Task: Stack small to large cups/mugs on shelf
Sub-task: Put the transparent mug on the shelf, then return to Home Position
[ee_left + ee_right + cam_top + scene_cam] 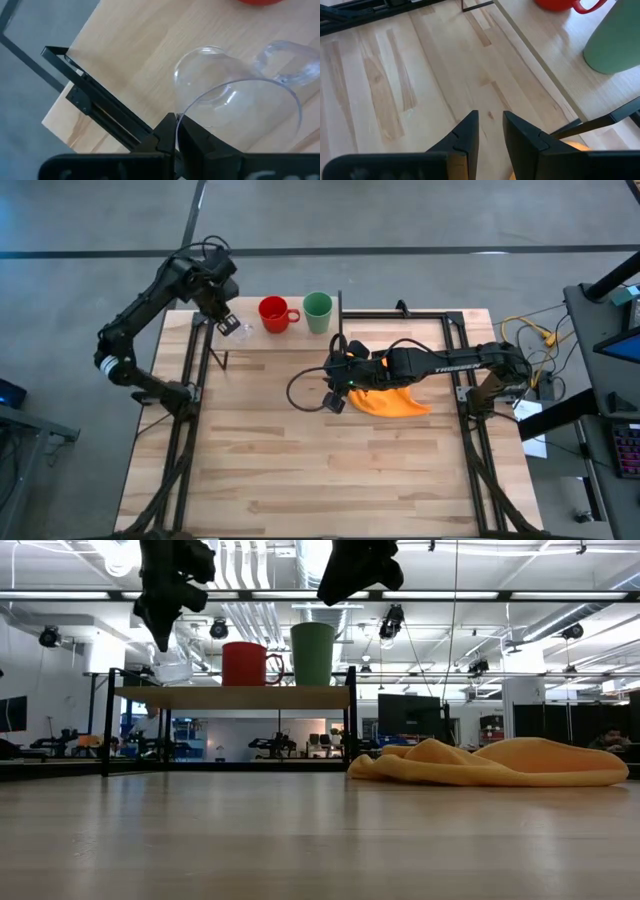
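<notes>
The clear glass cup (237, 329) is at the left end of the shelf (295, 340), in my left gripper (226, 319), which is shut on it. In the low view the glass cup (172, 668) is at the level of the shelf board (230, 697); I cannot tell whether its base touches. The red mug (273, 313) and the green cup (318, 311) stand upright on the shelf to its right. My right gripper (334, 400) hovers over the table's middle, slightly open and holding nothing. My left gripper (176, 120) pinches the glass cup's rim (181, 111), one finger inside the wall and one outside. The fingers come from above, slanting down. The cup's handle (287, 62) is on the side away from the fingers. The cup looks slightly tilted at the shelf board (135, 50).
An orange cloth (398, 401) lies bunched on the table under my right arm, seen also in the low view as the cloth (500, 762). Thin black posts (95, 100) frame the shelf's edge. Bare plank tabletop (320, 470) stretches toward the near edge.
</notes>
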`<control>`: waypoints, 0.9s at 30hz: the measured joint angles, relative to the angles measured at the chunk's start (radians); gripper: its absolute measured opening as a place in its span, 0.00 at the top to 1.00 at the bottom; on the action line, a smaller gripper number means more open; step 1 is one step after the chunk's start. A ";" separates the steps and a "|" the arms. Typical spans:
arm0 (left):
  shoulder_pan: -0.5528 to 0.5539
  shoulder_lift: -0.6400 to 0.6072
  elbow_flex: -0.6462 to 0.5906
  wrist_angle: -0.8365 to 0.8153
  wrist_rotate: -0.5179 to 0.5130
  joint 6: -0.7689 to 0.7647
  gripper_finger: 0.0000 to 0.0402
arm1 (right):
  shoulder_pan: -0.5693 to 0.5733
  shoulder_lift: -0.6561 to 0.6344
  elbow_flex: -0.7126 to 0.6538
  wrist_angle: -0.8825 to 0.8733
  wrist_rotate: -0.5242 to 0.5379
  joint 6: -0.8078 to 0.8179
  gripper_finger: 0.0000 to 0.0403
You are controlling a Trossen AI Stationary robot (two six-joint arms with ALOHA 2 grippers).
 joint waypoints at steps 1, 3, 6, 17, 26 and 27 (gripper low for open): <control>0.000 0.010 0.004 -0.005 -0.004 0.006 1.00 | 0.000 0.000 0.000 0.000 0.000 0.000 0.80; 0.000 0.024 0.005 -0.010 -0.006 0.021 1.00 | 0.000 0.000 0.000 0.000 0.000 0.000 0.80; 0.000 0.040 0.006 -0.006 -0.017 0.037 1.00 | -0.001 0.000 0.000 0.000 0.000 -0.003 0.80; 0.000 0.040 0.051 -0.004 -0.092 0.054 0.84 | -0.005 0.000 0.000 -0.001 0.000 -0.003 0.80; -0.022 0.014 0.160 -0.018 -0.021 0.011 0.72 | 0.001 -0.029 -0.002 -0.009 -0.003 -0.044 0.80; -0.024 0.008 0.180 -0.018 -0.003 0.001 0.72 | 0.002 -0.043 0.000 -0.008 -0.003 -0.044 0.80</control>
